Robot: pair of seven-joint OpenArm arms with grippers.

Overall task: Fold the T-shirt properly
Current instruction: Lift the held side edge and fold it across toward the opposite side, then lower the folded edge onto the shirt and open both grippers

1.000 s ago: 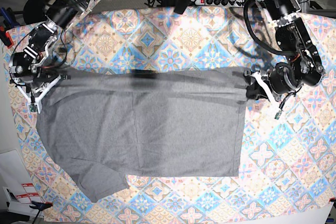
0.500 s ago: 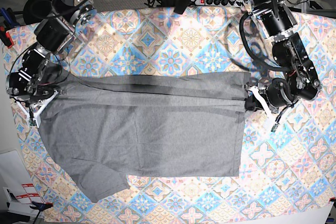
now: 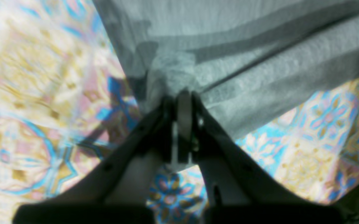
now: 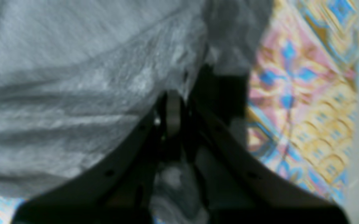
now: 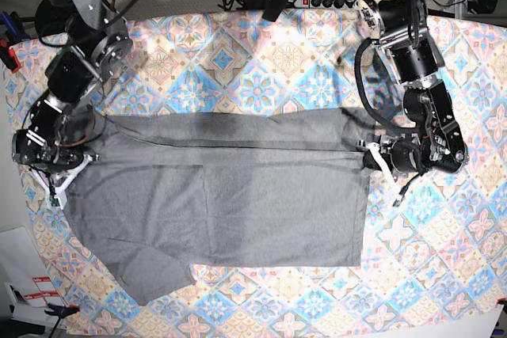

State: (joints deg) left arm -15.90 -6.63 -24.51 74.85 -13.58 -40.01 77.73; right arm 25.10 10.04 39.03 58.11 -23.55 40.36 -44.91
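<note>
Patterned tiles of the tablecloth [image 5: 261, 77] run under everything, with cables and a power strip [image 5: 333, 1] along the far edge at 12 o'clock. On that cloth the T-shirt [image 5: 238, 203] lies spread across the middle, its long axis running from 9 o'clock to 3 o'clock in the base view, a sleeve poking out toward 7 o'clock. Its far edge is lifted and doubled into a narrow band, drawn taut between my two grips.

My left gripper [image 5: 371, 156] sits at the shirt's 3 o'clock end, jaws pinched tight on a bunched corner of the grey cloth; the left wrist view shows the fabric fanning away from the closed tips [image 3: 184, 102]. My right gripper [image 5: 57, 186] is at the 9 o'clock end, likewise clamped, with the shirt spreading from its tips [image 4: 173, 105] in the right wrist view, though that picture is soft enough that I would not swear how many layers it has caught.

So the body of the shirt lies toward 6 o'clock from both grippers, and the held edge runs parallel to the long axis. Neither arm is nearer: each owns one end. I judge the fold turns on carrying that edge toward 6 o'clock, both ends level, so the crease falls square.
</note>
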